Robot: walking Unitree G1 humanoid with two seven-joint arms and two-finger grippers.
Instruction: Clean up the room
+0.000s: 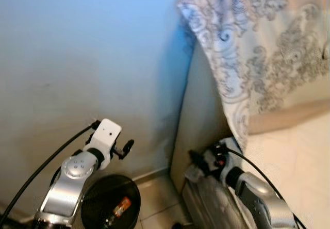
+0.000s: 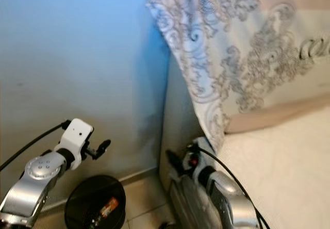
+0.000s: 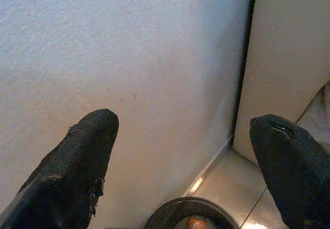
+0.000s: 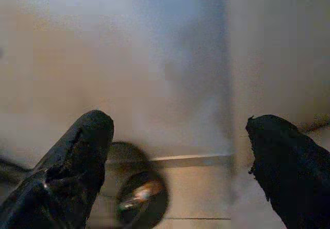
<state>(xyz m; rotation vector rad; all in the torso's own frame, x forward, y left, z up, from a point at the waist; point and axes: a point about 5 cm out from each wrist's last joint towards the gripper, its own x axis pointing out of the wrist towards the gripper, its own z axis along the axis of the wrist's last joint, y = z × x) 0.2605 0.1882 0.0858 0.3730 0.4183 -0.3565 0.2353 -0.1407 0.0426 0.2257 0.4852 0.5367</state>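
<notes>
I judge one piece binned, an orange-labelled scrap point(image 1: 121, 206) in the round black waste bin point(image 1: 98, 198) at seven o'clock; left gripper point(image 3: 180, 151) and right gripper point(image 4: 178, 151) both spread, empty; more tidying likely remains.

Black bin point(image 1: 111, 200), pale blue wall point(image 1: 87, 59), perhaps grey-swirled cream cloth point(image 1: 258, 48)

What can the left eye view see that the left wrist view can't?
Left eye view: the swirly patterned blanket hanging over the bed, and the right hand low beside it. Left wrist view: the left hand up close, its two black fingers spread apart. Both: the pale wall, the bed's side panel, and the round black bin on the floor with something orange inside.
</notes>
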